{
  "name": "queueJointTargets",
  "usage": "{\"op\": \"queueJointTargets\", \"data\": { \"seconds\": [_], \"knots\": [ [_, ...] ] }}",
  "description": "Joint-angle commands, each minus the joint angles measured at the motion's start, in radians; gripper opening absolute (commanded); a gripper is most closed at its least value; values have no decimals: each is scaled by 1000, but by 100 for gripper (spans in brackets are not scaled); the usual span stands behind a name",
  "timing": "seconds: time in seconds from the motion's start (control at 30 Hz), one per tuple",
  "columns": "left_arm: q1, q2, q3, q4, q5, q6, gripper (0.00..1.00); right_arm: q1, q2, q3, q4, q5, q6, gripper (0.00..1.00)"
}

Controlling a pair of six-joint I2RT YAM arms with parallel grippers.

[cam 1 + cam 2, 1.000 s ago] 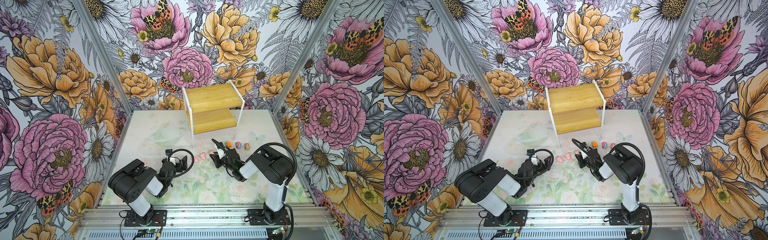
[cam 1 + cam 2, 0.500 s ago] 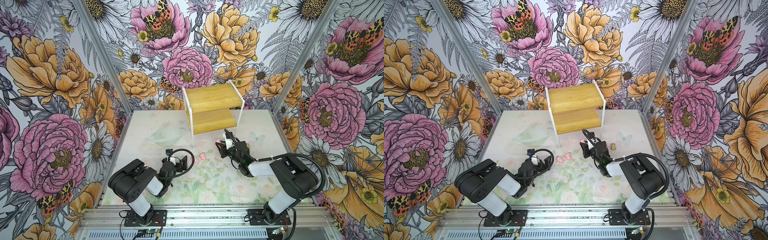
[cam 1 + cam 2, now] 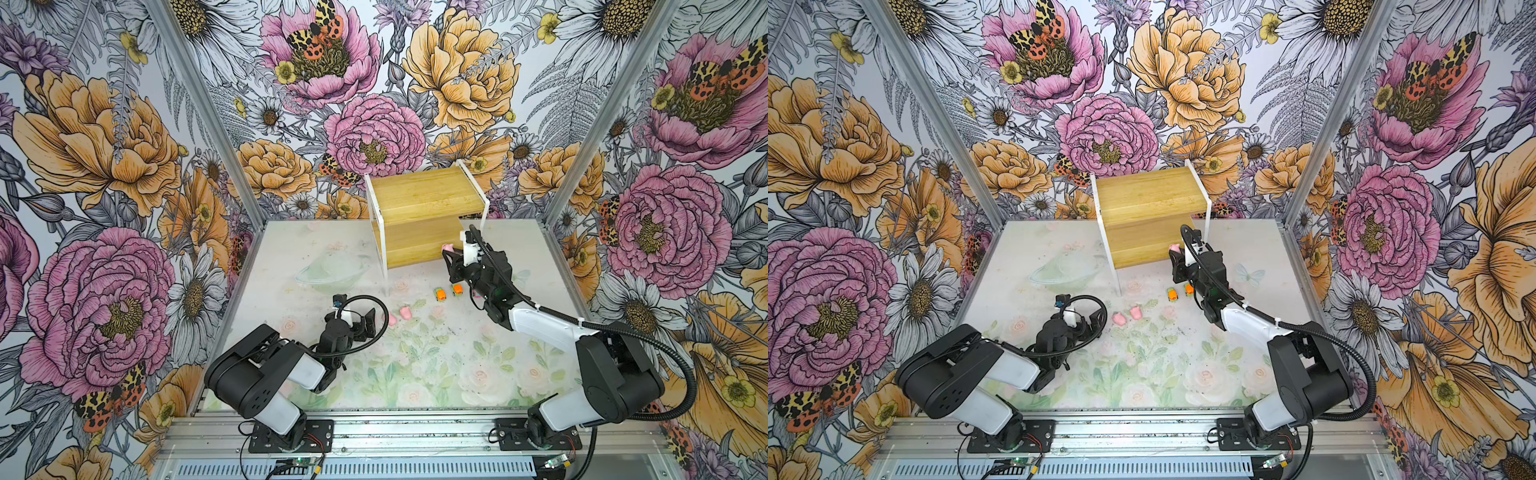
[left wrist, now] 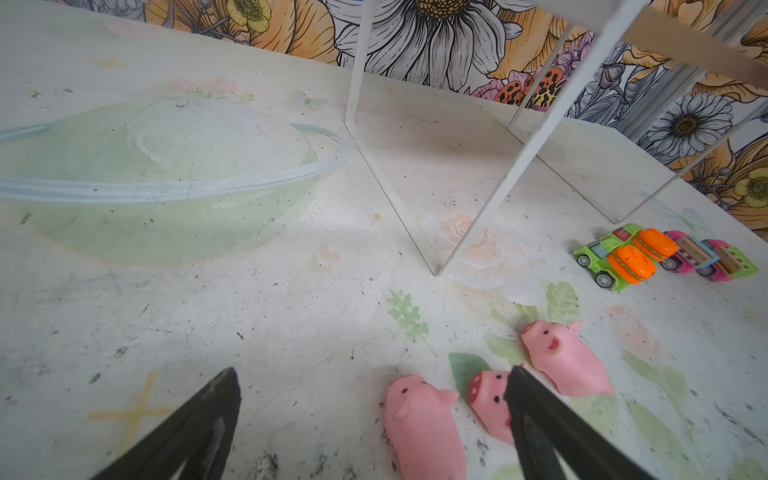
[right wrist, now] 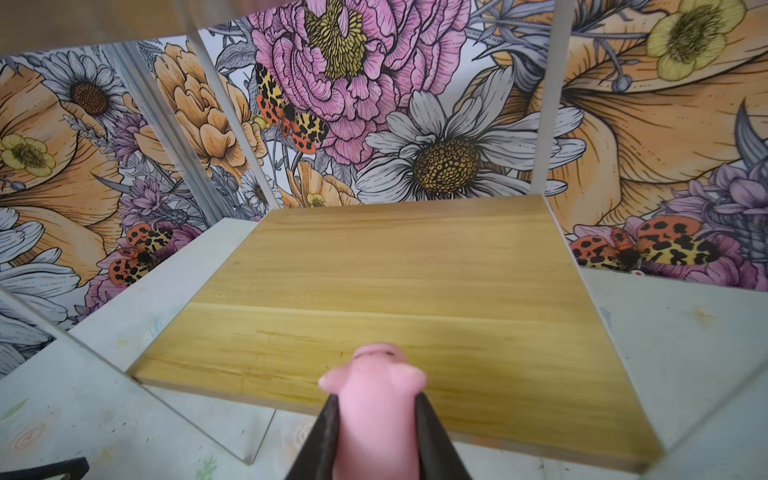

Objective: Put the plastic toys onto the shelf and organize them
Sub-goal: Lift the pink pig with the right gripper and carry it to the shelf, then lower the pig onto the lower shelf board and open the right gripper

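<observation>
One pink pig (image 5: 374, 415) is pinched in the nearly closed right claw (image 5: 376, 399) at the front edge of the shelf (image 5: 395, 291), perhaps just above its lower board. Three other pigs (image 4: 419, 419) lie on the desk (image 4: 249, 311) beside the left claw (image 4: 372, 374), which gapes wide and holds nothing. Four cars (image 4: 623, 266) sit bunched near a shelf leg.

The table (image 3: 286, 253) bears the shelf (image 3: 424, 195), 3 pigs (image 4: 488, 395), 4 cars (image 4: 627, 264).

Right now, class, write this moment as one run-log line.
right gripper: shut on pink pig, at shelf lower-board front | left gripper: open, empty | table: three pigs, four cars
</observation>
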Motion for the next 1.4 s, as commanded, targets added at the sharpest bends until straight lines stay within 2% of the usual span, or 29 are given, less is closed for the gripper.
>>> {"op": "queueJointTargets", "data": {
  "seconds": [0.0, 0.3, 0.67, 1.37],
  "knots": [
    [5, -26, 15, -49, -1, 31, 99, -18, 16, 64, -50, 31, 19, 29],
    [8, -36, 14, -59, 1, 32, 99, -34, 92, 165, -102, 77, 31, 30],
    [10, -35, 15, -61, 7, 32, 99, -43, 107, 160, -119, 127, 63, 30],
    [12, -36, 12, -58, 6, 25, 99, -56, 134, 134, -105, 137, 49, 29]
  ]
}}
